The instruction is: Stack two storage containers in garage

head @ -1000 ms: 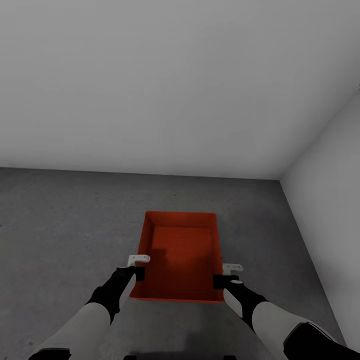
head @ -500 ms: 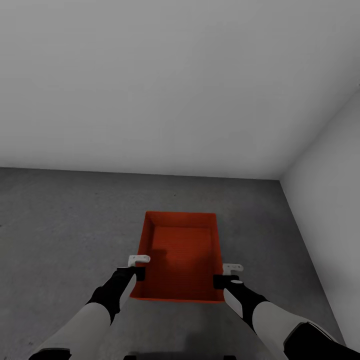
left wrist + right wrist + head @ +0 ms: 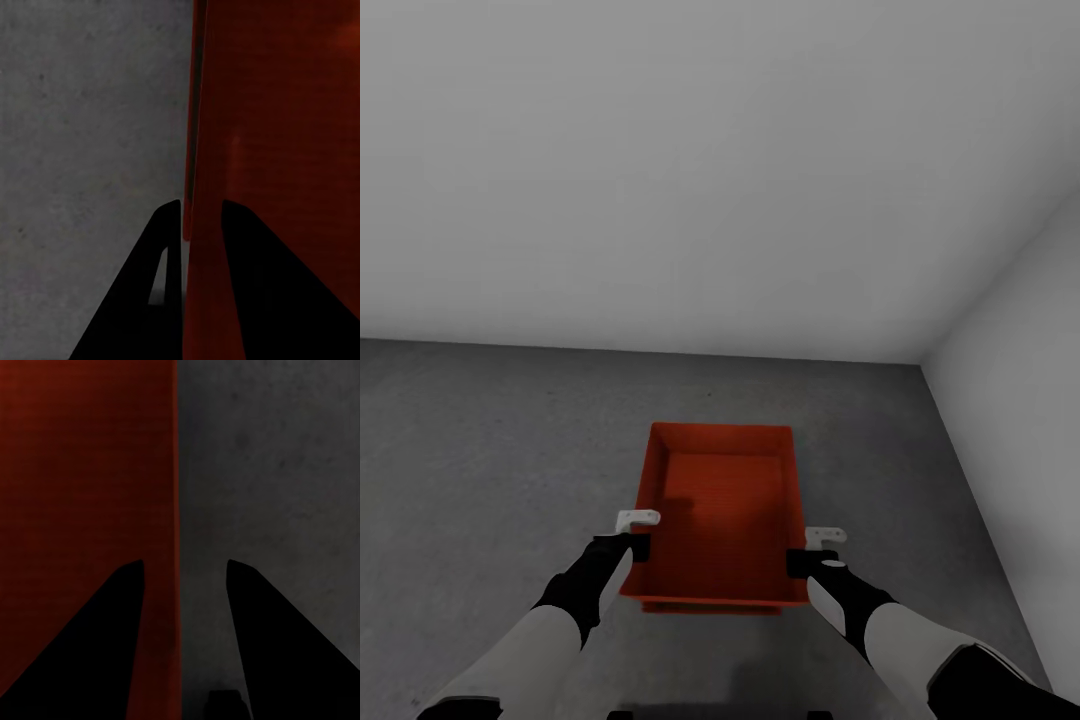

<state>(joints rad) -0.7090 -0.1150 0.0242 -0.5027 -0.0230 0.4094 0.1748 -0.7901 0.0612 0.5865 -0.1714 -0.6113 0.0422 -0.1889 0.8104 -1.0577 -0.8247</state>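
My left gripper (image 3: 201, 214) pinches the bin's (image 3: 722, 500) left wall; my right gripper (image 3: 184, 574) straddles its right wall, fingers apart. A second bin (image 3: 710, 606) peeks beneath, on grey floor (image 3: 490, 450) by white walls (image 3: 660, 170).

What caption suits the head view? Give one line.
Both hands, left and right, flank an orange-red container above another on grey garage floor.

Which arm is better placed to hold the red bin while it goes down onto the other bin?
Left. The left gripper looks clamped on the storage container wall, while the right gripper straddles the opposite wall with its fingers wide apart.
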